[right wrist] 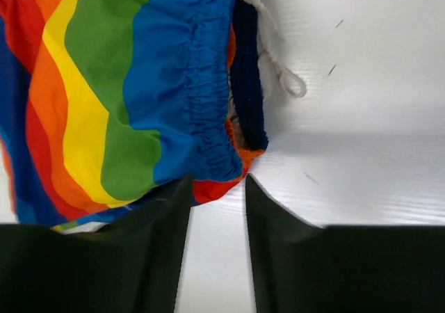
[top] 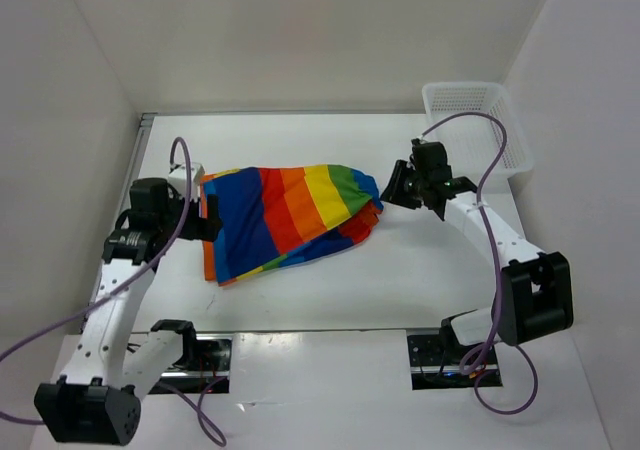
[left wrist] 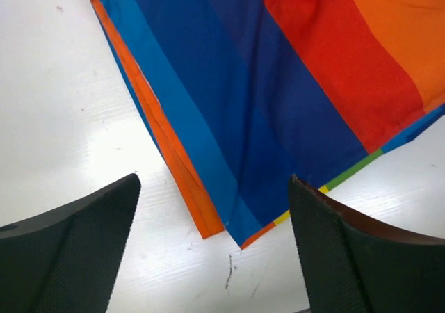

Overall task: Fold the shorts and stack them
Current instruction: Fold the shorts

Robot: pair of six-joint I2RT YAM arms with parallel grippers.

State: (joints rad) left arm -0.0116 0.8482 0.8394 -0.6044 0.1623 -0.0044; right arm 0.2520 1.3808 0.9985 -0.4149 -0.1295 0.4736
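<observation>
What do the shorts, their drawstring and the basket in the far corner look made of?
The shorts look like thin matte woven cloth, maybe cotton or a blend: soft folds, gathered waistband. The drawstring looks like white braided cord, fibre unclear. The basket looks like rigid white moulded plastic: open mesh walls.

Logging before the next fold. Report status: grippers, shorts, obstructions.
Left gripper open at left end of rainbow-striped shorts. Right gripper open at waistband. Shorts on table, ungripped. White mesh basket far right, clear of them.
</observation>
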